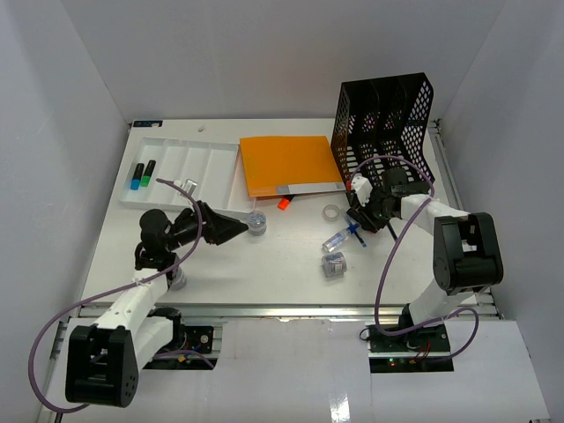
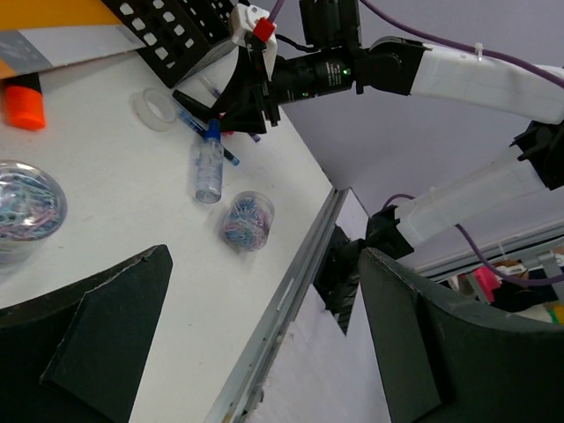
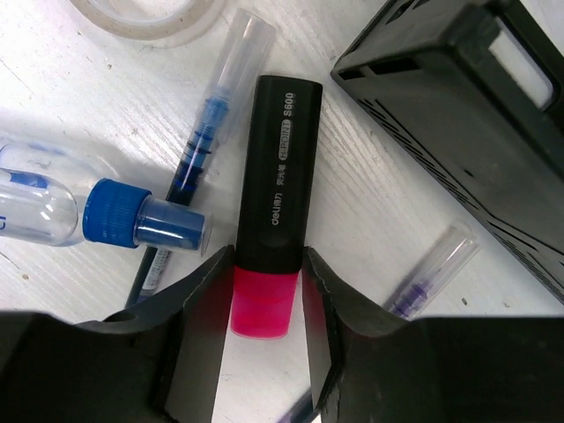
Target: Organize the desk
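The worktop (image 1: 264,273) is smooth, white and rectangular. It spreads out from my two bases, with a metal rail (image 1: 308,308) along its near edge and a flat orange folder (image 1: 286,163) on its far half.

Left of the folder sits a white moulded tray (image 1: 189,167) of long slots. A blue-capped marker (image 1: 135,179) and a green-capped marker (image 1: 148,172) lie side by side at the tray's left end.

My left jaws (image 2: 264,260) hang wide and empty, nearer me than the folder's near left corner. Their matte black fingers (image 2: 106,335) are well apart. A round clear jar (image 1: 256,222) packed with coloured paper clips stands just beside them, in front of that same corner.

A stubby orange highlighter (image 1: 284,204) lies just off the folder's near edge. Off its near right corner are a ring of clear tape (image 1: 331,212) and a small clear bottle (image 1: 339,238) with a blue cap, lying on its side. A second clip jar (image 1: 333,264) sits in front of these, nearest me.

Just right of the folder rises a black mesh file rack (image 1: 383,123), tall and boxy. My right jaws (image 3: 269,256) are at the rack's foot, drawn narrow. Their tips press either side of a black-barrelled highlighter (image 3: 278,159) at its pink end. It lies flat on the worktop, with a slim clear-capped blue pen (image 3: 207,115) just beside it.
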